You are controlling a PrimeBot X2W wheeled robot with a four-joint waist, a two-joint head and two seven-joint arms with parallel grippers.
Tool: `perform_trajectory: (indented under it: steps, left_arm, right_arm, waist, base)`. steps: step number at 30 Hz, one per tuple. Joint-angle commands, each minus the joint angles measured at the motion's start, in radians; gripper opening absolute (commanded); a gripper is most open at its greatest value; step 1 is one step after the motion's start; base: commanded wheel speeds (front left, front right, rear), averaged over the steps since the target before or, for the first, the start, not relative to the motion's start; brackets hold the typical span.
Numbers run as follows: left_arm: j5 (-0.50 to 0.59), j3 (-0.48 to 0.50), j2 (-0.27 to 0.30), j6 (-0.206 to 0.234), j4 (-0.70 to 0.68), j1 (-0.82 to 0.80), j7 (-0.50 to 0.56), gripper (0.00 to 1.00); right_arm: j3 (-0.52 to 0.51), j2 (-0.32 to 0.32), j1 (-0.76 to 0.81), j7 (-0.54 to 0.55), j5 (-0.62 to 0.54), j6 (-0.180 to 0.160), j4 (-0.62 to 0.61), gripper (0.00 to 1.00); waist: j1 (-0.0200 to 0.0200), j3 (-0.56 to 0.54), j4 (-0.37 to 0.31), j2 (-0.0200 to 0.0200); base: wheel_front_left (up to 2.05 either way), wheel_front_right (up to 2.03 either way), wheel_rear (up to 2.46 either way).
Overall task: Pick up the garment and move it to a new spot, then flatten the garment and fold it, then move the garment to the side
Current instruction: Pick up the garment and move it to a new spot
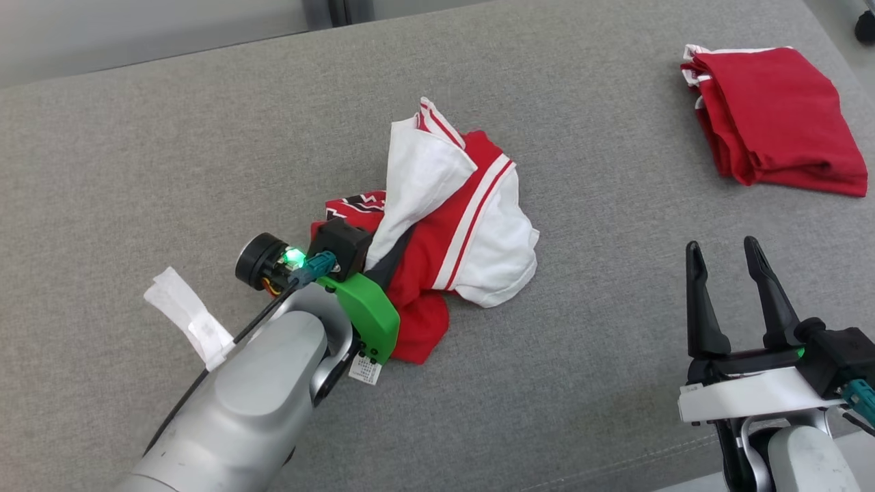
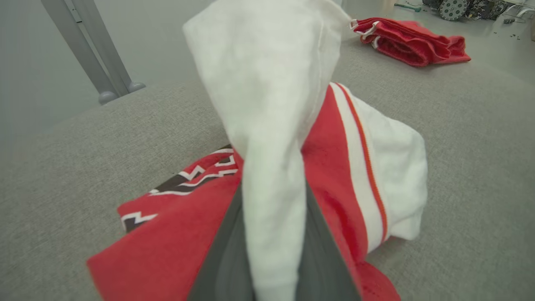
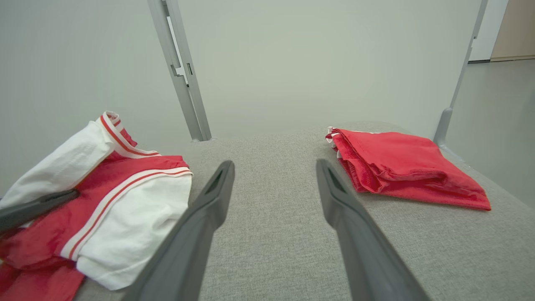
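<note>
A crumpled red-and-white garment [image 1: 465, 232] lies in the middle of the grey padded surface [image 1: 137, 171]. My left gripper [image 1: 383, 263] reaches into its left side and is shut on a white fold of it. In the left wrist view that white fold [image 2: 267, 83] rises pinched between my two grey fingers [image 2: 221, 267], with red cloth on both sides. My right gripper [image 1: 722, 256] stands open at the lower right, apart from the garment, nothing between its fingers. The right wrist view shows the garment [image 3: 117, 209] to the left of the open right gripper [image 3: 274, 167].
A folded red garment [image 1: 779, 116] lies at the far right corner, also seen as the red fold [image 3: 401, 167] and the red fold [image 2: 411, 39]. A white paper strip [image 1: 188, 318] sticks out from my left forearm. Metal posts [image 3: 179, 71] stand past the far edge.
</note>
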Motion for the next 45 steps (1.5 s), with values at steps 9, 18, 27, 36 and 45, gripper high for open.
perform_trajectory:
  steps: [9, 18, 27, 36, 45]
  left_arm:
    - [0.065, 0.097, -0.057, 0.012, -0.037, 0.088, -0.003, 1.00]
    - [0.157, 0.249, -0.010, 0.100, -0.275, 0.306, -0.002, 1.00]
    - [0.261, 0.458, 0.041, 0.162, -0.517, 0.562, -0.002, 1.00]
    - [0.360, 0.643, 0.013, 0.168, -0.662, 0.799, -0.002, 1.00]
    - [0.461, 0.706, -0.033, 0.106, -0.713, 0.896, -0.002, 1.00]
  right_arm:
    - [0.012, -0.001, 0.026, 0.000, -0.012, -0.001, 0.033, 1.00]
    - [0.027, 0.000, 0.097, 0.000, 0.002, -0.001, 0.069, 1.00]
    - [0.037, -0.001, 0.116, 0.000, 0.011, -0.001, 0.100, 1.00]
    - [0.016, -0.001, 0.170, 0.000, 0.025, -0.001, 0.098, 1.00]
    - [0.012, -0.001, 0.205, 0.000, 0.024, -0.001, 0.105, 1.00]
  waist:
    - [0.0000, -0.096, 0.070, 0.0000]
    - [0.0000, -0.255, 0.183, 0.0000]
    - [0.0000, -0.298, 0.264, 0.0000]
    - [0.0000, -0.338, 0.311, 0.0000]
    - [0.0000, -0.352, 0.321, 0.0000]
  base:
    - [0.00, 0.00, 0.00]
    - [0.00, 0.00, 0.00]
    - [0.00, 0.00, 0.00]
    - [0.00, 0.00, 0.00]
    - [0.00, 0.00, 0.00]
